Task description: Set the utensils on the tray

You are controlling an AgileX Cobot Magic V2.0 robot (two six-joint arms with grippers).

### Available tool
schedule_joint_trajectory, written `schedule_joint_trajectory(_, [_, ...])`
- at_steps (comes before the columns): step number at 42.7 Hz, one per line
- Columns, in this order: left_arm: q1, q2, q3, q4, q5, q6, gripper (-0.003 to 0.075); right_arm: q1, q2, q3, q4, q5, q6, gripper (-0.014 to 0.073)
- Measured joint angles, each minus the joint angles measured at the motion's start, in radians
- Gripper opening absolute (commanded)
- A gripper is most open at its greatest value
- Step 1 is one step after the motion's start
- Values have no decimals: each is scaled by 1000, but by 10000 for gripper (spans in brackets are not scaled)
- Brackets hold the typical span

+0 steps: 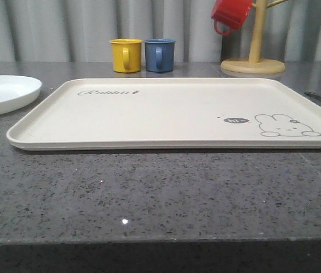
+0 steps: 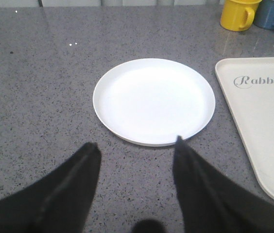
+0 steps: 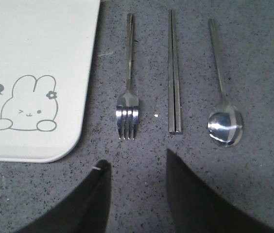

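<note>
The cream tray [image 1: 172, 114] with the "Rabbit" script and rabbit drawing lies in the middle of the grey table, with nothing on it. To its left sits the round white plate [image 1: 1, 94], also bare [image 2: 154, 99]. My left gripper [image 2: 136, 145] hovers open just short of the plate's near rim. Right of the tray [image 3: 35, 73] lie side by side a fork [image 3: 128, 97], a pair of metal chopsticks [image 3: 174, 73] and a spoon [image 3: 222, 107]. My right gripper [image 3: 134, 159] is open above bare table just short of the fork's tines.
A yellow mug [image 1: 126, 55] and a blue mug [image 1: 160, 54] stand behind the tray. A wooden mug tree [image 1: 254, 57] at the back right holds a red mug [image 1: 231, 13]. Grey curtains close off the back.
</note>
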Motion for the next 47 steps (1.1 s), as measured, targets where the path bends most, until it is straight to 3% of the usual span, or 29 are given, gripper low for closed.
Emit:
schedule_joint_trajectory(20, [2, 374, -183, 28, 159, 28, 461, 0, 0, 0, 0, 0, 0, 404])
schedule_joint_trajectory(31, [116, 638, -322, 32, 180, 37, 461, 0, 0, 0, 0, 0, 0, 404])
schedule_joint_trajectory(40, [258, 831, -421, -224, 170, 244, 461, 0, 0, 0, 0, 0, 0, 404])
schedule_joint_trajectory(47, [312, 968, -482, -421, 147, 367, 461, 0, 0, 0, 0, 0, 0, 404])
